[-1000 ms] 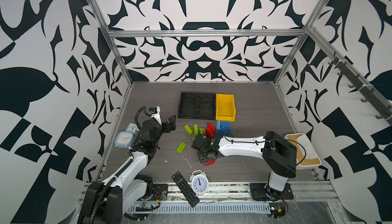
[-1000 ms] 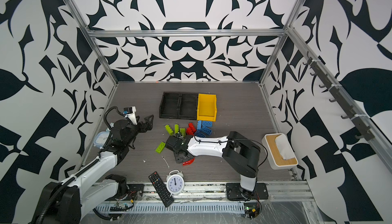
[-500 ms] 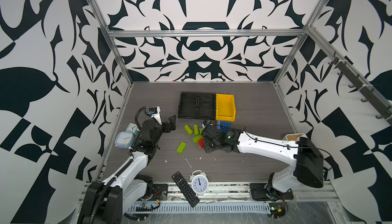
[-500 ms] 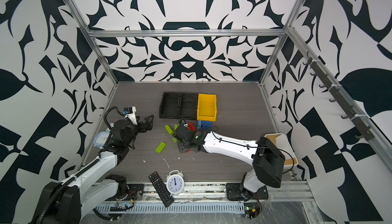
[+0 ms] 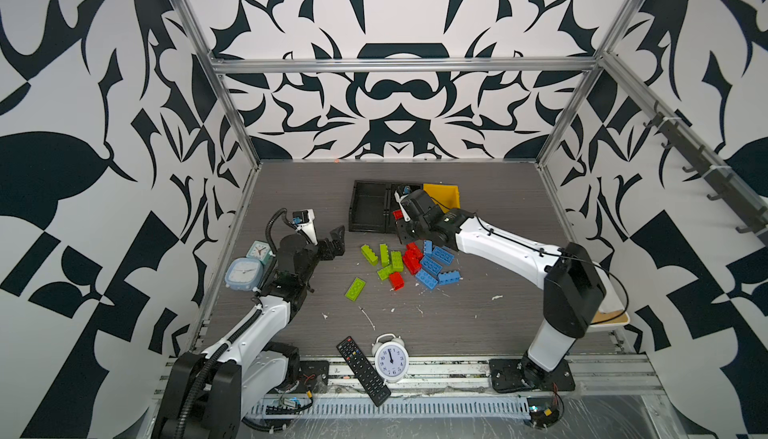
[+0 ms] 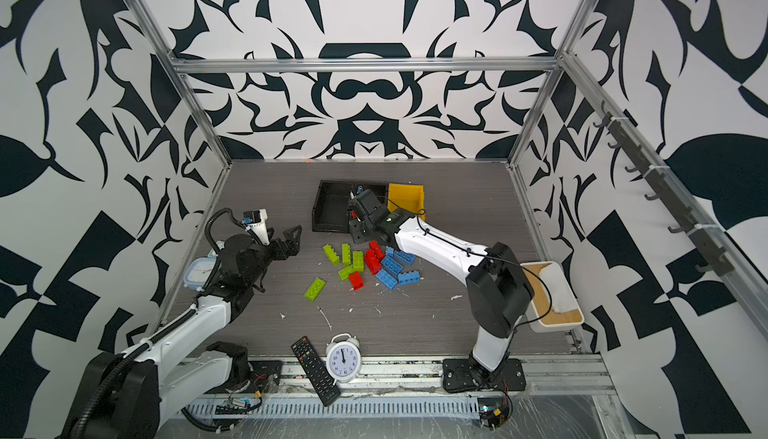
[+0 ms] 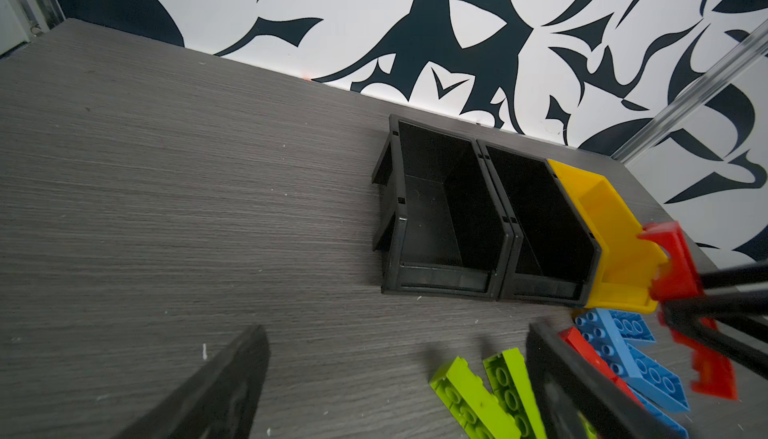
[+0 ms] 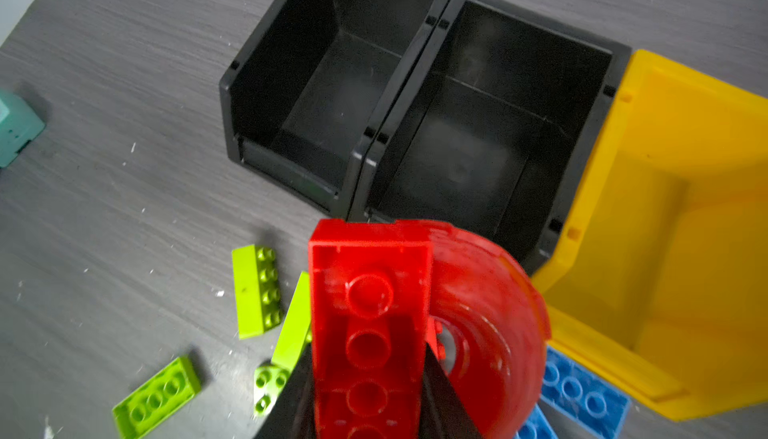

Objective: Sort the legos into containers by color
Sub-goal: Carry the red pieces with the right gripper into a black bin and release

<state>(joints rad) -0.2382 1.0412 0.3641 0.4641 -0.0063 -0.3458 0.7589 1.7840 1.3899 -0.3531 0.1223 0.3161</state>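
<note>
1. In both top views my right gripper [image 5: 402, 220] is clamped on the red arch [image 5: 397, 213], raised beside the yellow bin [image 5: 448, 196]. The other legos [image 5: 409, 260] lie loose on the table [image 5: 478, 320]. My left gripper [image 5: 336, 241] hangs spread and empty, well apart.
2. Left wrist: my fingers [image 7: 224, 383] stand wide with nothing between them. The arch shows in front of the yellow bin.
3. Right wrist: the arch hangs at the near lip of the black bin [image 8: 478, 146] next to the yellow one, its flat sides pinched.
4. I judge it light, rigid and glossy. The curve would slip, so the flat sides are the hold.
</note>
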